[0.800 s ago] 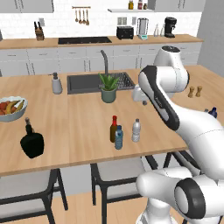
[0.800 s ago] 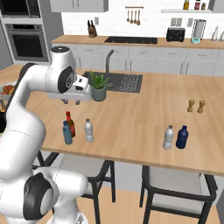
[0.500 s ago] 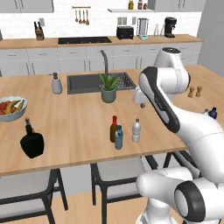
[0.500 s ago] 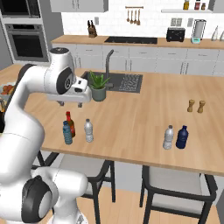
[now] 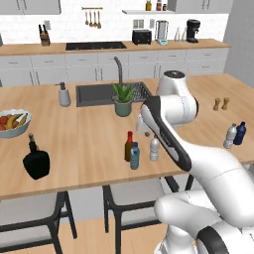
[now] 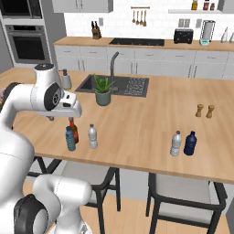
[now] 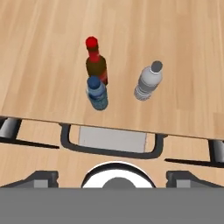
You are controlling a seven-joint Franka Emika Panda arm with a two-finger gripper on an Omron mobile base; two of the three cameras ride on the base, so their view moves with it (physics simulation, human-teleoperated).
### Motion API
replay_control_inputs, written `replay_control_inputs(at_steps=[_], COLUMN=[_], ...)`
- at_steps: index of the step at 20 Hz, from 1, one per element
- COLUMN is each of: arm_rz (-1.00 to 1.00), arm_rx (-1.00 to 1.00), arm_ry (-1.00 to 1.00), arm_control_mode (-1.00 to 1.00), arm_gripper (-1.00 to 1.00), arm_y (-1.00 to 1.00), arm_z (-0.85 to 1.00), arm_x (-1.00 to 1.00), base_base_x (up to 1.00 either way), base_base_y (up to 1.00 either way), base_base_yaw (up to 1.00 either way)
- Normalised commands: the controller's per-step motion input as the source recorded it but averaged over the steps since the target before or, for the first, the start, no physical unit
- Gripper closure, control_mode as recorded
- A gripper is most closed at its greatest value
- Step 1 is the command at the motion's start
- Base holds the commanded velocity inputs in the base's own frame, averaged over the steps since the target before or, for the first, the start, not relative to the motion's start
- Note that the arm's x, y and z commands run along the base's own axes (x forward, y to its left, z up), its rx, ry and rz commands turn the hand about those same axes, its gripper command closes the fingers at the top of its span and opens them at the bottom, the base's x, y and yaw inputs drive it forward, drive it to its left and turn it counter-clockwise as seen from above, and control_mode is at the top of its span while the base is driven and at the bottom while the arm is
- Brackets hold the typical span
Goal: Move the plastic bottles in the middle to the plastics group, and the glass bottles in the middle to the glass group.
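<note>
Three bottles stand close together near the counter's front edge. The slim brown bottle has a red cap. Just in front of it is the blue-tinted bottle, and the whitish bottle stands a little apart beside them. My gripper hovers above and in front of this trio, open and holding nothing; its tips show wide apart in the hand view. The plastics group stands far right. The squat black bottle is far left.
A potted plant and a sink lie behind the bottles, with a grey soap dispenser to the left. A fruit bowl sits at the left edge and two brown shakers at the right. Stools stand under the front edge.
My hand has moved left and down, ending above the three middle bottles. The bottles have not moved.
</note>
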Motion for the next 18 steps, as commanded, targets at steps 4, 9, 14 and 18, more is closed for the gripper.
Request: replay_control_inputs(at_steps=[4,9,14,18], arm_rz=[0.00,0.00,0.00,0.00], arm_rx=[0.00,0.00,0.00,0.00], arm_ry=[0.00,0.00,0.00,0.00], arm_control_mode=[-1.00,-1.00,-1.00,-1.00], arm_gripper=[-1.00,-1.00,-1.00,-1.00], arm_y=[0.44,0.16,0.00,0.00], arm_z=[-0.48,-0.36,-0.27,-0.29], arm_x=[0.17,0.34,0.34,0.50], base_base_x=[0.00,0.00,0.00,0.00], base_base_y=[0.00,0.00,0.00,0.00], base_base_yaw=[0.00,0.00,0.00,0.00])
